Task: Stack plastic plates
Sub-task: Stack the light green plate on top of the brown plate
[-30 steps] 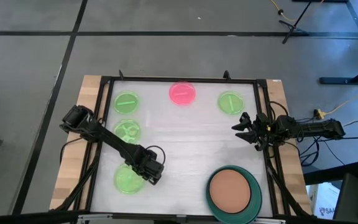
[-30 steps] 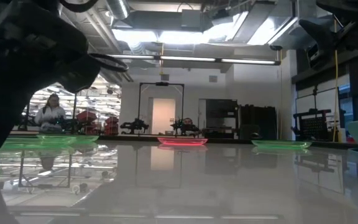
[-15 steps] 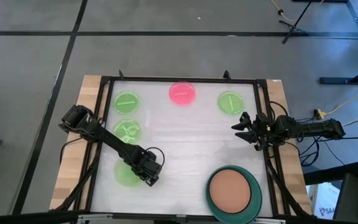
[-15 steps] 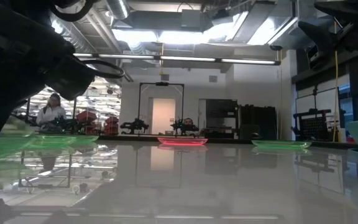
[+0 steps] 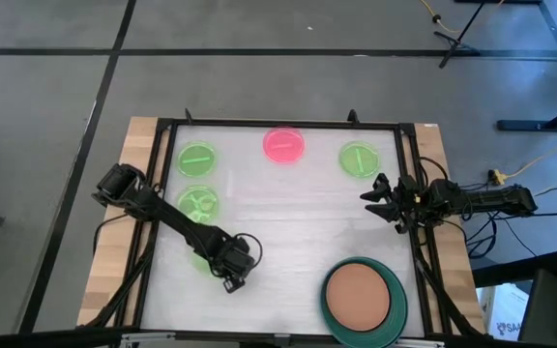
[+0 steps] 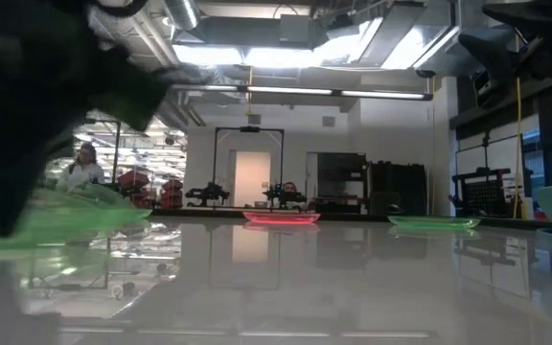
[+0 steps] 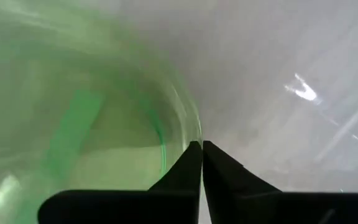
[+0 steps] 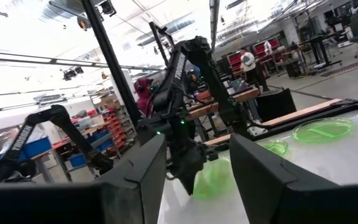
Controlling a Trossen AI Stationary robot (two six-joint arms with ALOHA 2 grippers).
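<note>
My left gripper point(image 5: 230, 275) is near the table's front left, shut on a small translucent green plate point(image 5: 199, 259) that shows mostly under the arm. In the low view this plate point(image 6: 56, 218) stands tilted. Two more green plates point(image 5: 196, 159) point(image 5: 199, 203) lie flat at the far left, a pink plate point(image 5: 284, 145) at the far middle and another green plate point(image 5: 358, 159) at the far right. A brown-orange plate point(image 5: 358, 296) rests on a dark teal plate point(image 5: 397, 302) at the near right. My right gripper point(image 5: 377, 198) waits open at the right edge. My left gripper pinches the green plate's rim point(image 7: 188, 134) between its two shut fingers point(image 7: 219, 171), which slant down from above. The plate is tilted, its held side raised off the table. Whether its far side still touches the table, I cannot tell.
A black frame point(image 5: 278, 124) runs around the white table top. The middle of the table between the plates is bare white surface point(image 5: 288, 232). A person point(image 6: 80, 172) sits in the room beyond the table's far edge.
My left gripper has shut on the rim of the near-left green plate. The plate, flat on the table a second ago, has tipped up and shifted a little toward the far edge, under the arm. My right arm has kept still.
</note>
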